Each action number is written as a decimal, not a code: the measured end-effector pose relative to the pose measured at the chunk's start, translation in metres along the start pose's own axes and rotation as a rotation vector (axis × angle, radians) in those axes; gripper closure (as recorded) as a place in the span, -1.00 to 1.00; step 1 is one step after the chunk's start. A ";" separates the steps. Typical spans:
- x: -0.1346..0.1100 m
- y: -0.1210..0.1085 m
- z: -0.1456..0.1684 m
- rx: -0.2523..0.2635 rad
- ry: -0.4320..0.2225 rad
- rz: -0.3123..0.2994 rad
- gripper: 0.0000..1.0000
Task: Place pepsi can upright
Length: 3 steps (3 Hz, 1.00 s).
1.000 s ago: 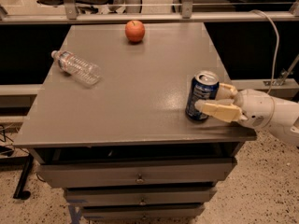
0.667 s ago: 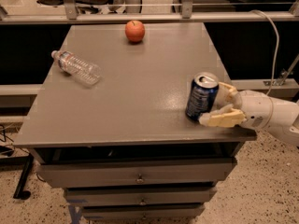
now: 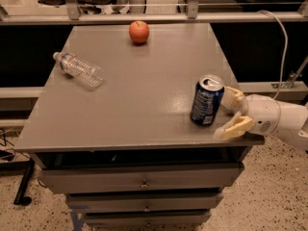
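Note:
The pepsi can (image 3: 207, 101) is dark blue with a silver top and a white label patch. It stands upright on the grey table (image 3: 139, 95) near the right front edge. My gripper (image 3: 230, 112) comes in from the right, just right of the can. Its cream fingers (image 3: 234, 128) are spread apart and do not hold the can; a small gap shows between can and fingers.
A clear plastic water bottle (image 3: 78, 70) lies on its side at the table's left. A red apple (image 3: 139, 32) sits at the back centre. Drawers (image 3: 139, 182) are below the tabletop. A metal rail and chairs stand behind.
The gripper's fingers have opened off the can and drawn back a little to the right. The can stays upright where it stood.

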<state>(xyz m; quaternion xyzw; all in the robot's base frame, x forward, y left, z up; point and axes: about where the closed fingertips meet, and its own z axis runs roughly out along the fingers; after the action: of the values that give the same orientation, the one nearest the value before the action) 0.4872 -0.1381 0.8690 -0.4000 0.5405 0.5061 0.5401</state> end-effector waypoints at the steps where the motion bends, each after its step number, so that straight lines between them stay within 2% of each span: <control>1: 0.000 0.001 -0.010 -0.007 0.039 -0.007 -1.00; 2: -0.008 0.000 -0.038 -0.006 0.097 -0.038 -1.00; 3: -0.028 -0.009 -0.074 0.019 0.175 -0.082 -1.00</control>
<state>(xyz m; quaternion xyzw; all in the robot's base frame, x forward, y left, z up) 0.4850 -0.2154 0.8886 -0.4592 0.5736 0.4416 0.5150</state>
